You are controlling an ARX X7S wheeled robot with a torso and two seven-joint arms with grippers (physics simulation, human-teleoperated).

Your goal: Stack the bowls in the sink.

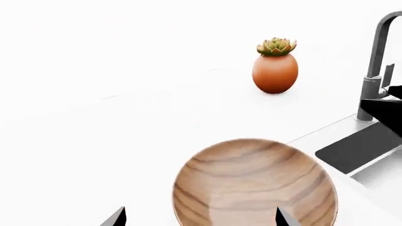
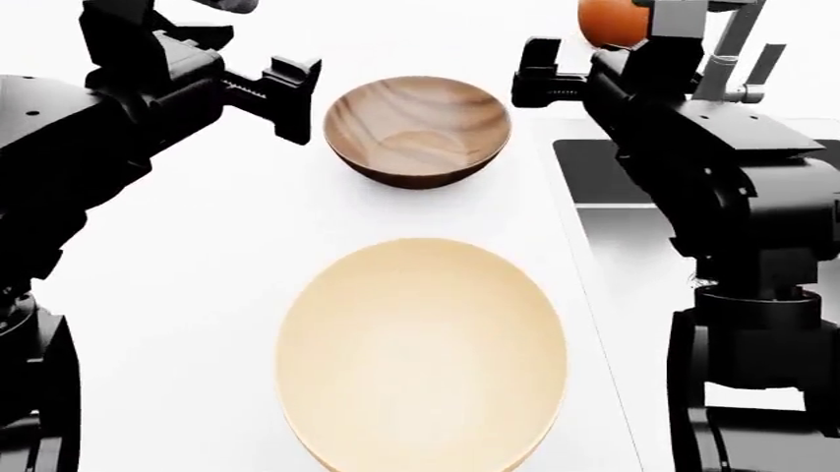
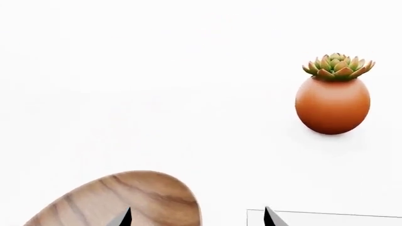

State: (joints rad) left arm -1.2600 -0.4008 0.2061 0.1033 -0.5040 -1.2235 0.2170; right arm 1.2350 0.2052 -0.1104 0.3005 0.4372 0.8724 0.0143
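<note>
The dark wooden bowl stands upright on the white counter at the back, between my two grippers. The cream bowl stands nearer to me on the same counter. Both are outside the sink, which lies to the right. My left gripper is open and empty, just left of the wooden bowl. My right gripper is open and empty, just right of it. In the left wrist view the wooden bowl lies ahead of the open gripper. In the right wrist view its rim shows beside the open gripper.
An orange-red round pot with a succulent stands on the counter behind the bowls; it also shows in the right wrist view. The steel faucet rises at the sink's back edge. My right arm hangs over the sink.
</note>
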